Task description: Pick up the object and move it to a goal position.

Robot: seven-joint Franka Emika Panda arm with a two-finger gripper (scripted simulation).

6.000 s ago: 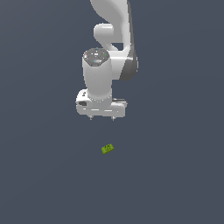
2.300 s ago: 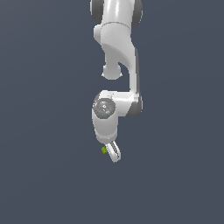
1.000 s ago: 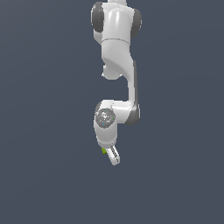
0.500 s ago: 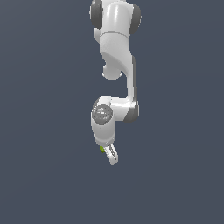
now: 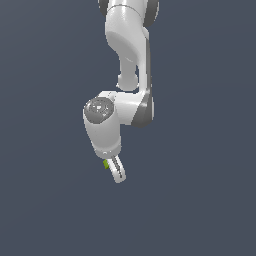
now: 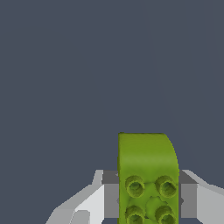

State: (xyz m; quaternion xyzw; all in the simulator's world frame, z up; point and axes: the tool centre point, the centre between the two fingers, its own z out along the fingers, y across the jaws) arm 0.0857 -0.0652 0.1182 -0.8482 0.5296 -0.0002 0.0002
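The object is a small lime-green block with round studs. In the wrist view it (image 6: 148, 175) fills the space between my two fingers (image 6: 85, 205), which press on its sides. In the exterior view only a green sliver of it (image 5: 106, 163) shows beside a white finger. My gripper (image 5: 114, 170) is shut on the block and holds it in the air, below the white arm (image 5: 127, 45), which hangs from the top of the exterior view.
Plain dark grey-blue ground (image 5: 200, 200) surrounds the arm on all sides. No goal marker and no other object shows in either view.
The arm came down from above onto the block lying on the ground and closed on it. Over the last second the gripper and block have risen slightly.
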